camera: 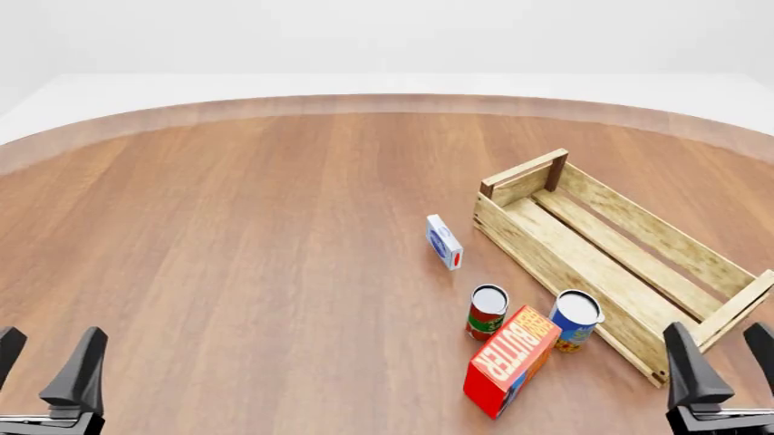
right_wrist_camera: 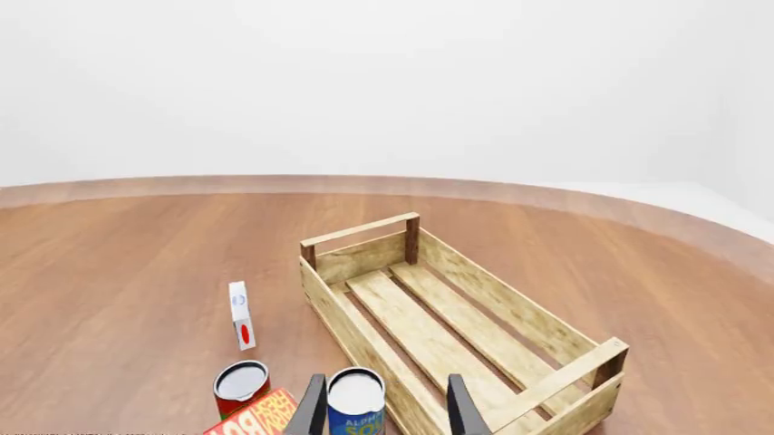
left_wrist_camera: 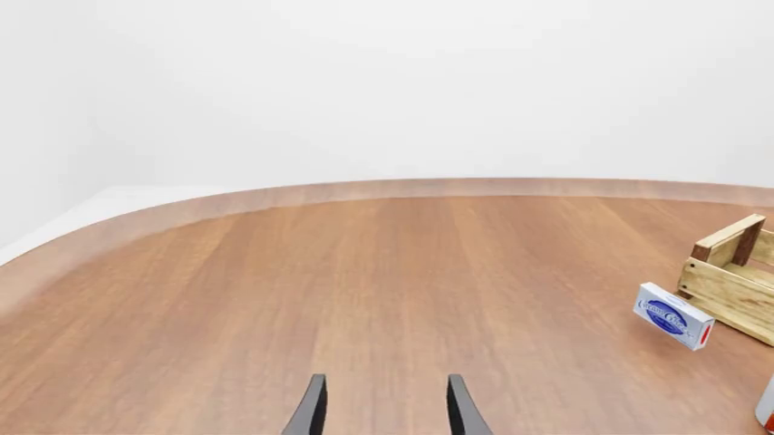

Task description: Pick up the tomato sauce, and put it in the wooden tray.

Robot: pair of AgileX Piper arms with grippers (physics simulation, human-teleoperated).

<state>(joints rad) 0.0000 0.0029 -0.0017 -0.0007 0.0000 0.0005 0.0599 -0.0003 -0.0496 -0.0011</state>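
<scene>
1. At the near edge of the table (camera: pixel 242 272), low in the front view, the left gripper (camera: pixel 46 367) and the right gripper (camera: pixel 716 362) sit at the two bottom corners, each with its fingers spread apart and nothing between them
2. In the left wrist view the left gripper's two dark fingertips (left_wrist_camera: pixel 312 412) stand apart over bare wood; in the right wrist view the right gripper's fingertips (right_wrist_camera: pixel 458 408) are likewise apart, with the blue can (right_wrist_camera: pixel 355 403) seen between them but farther off, not held
3. Nearest to the grippers among the objects is the red-orange butter box (camera: pixel 510 361), lying tilted on the table, right of centre
4. Just behind it the tomato sauce can (camera: pixel 488 311) stands upright on the table, its pale top showing, close to the butter box's far corner and outside the wooden tray (camera: pixel 568 263)
5. The blue can (camera: pixel 575 319) stands upright beside it, to the right, close against the tray's long near wall
6. A small white and blue box (camera: pixel 444 241) stands on edge a little farther back, to the left of the tray
7. The tray lies slantwise on the right side of the table, its slatted floor bare, running from near the right gripper back toward the table's far curve
</scene>
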